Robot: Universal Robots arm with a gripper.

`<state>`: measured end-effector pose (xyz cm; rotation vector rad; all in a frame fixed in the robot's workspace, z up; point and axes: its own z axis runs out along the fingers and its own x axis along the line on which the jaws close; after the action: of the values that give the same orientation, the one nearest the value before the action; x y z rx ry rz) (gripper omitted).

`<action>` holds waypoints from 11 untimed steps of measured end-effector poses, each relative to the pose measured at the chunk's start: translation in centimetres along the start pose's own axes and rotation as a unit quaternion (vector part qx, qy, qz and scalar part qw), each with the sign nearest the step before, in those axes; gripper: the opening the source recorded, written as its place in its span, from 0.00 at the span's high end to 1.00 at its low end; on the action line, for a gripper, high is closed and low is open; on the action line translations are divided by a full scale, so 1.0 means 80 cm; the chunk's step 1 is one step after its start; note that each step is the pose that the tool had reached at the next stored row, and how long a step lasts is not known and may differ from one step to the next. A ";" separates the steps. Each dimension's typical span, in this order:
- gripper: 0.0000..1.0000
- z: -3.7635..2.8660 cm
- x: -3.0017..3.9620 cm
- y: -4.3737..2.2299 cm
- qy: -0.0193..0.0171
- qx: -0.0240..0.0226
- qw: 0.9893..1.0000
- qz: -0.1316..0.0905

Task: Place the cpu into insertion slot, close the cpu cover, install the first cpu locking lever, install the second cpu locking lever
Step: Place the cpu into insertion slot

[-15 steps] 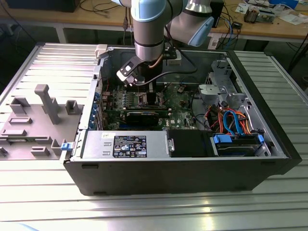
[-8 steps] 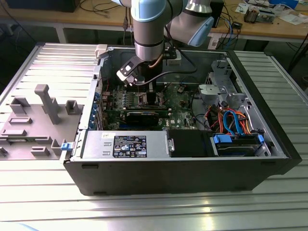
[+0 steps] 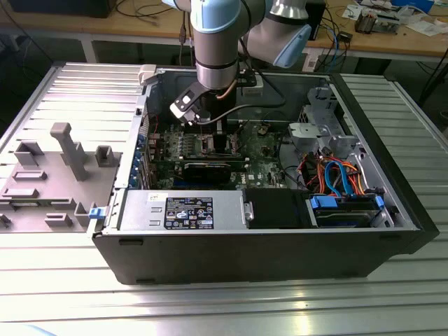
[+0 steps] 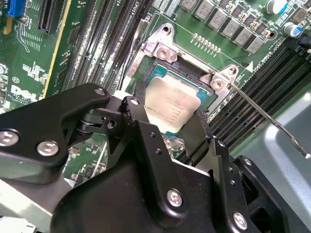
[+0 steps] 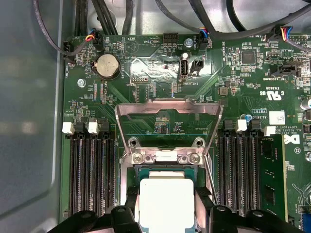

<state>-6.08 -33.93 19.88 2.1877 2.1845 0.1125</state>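
Over the square black-and-grey insertion slot (image 5: 165, 172), the black two-finger gripper (image 5: 166, 200) pinches the small flat silver-topped cpu (image 5: 166, 208) by opposite edges; light, stiff, probably fragile underneath

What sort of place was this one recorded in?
Likely a robotics lab bench: an opened computer case lies on a ribbed metal table, a cluttered wooden workbench stands behind, and the claw holds the cpu over the motherboard.

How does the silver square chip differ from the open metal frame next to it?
The cpu is solid; the cpu cover is a frame with a large window. The cpu lies at the insertion slot; the cpu cover is swung open. Both are silvery and squarish.
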 end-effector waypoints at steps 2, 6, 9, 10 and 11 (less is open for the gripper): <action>0.46 0.0001 0.0000 -0.0001 0.000 0.000 1.000 0.000; 0.38 0.0004 0.0000 0.0000 0.000 0.000 1.000 0.000; 0.38 -0.0018 0.0001 0.0002 0.000 0.000 1.000 0.000; 0.38 -0.0045 0.0001 0.0004 0.000 0.000 1.000 0.000; 0.38 -0.0067 0.0002 0.0006 0.000 0.000 1.000 0.000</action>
<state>-6.08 -33.92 20.42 2.1880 2.1844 0.1123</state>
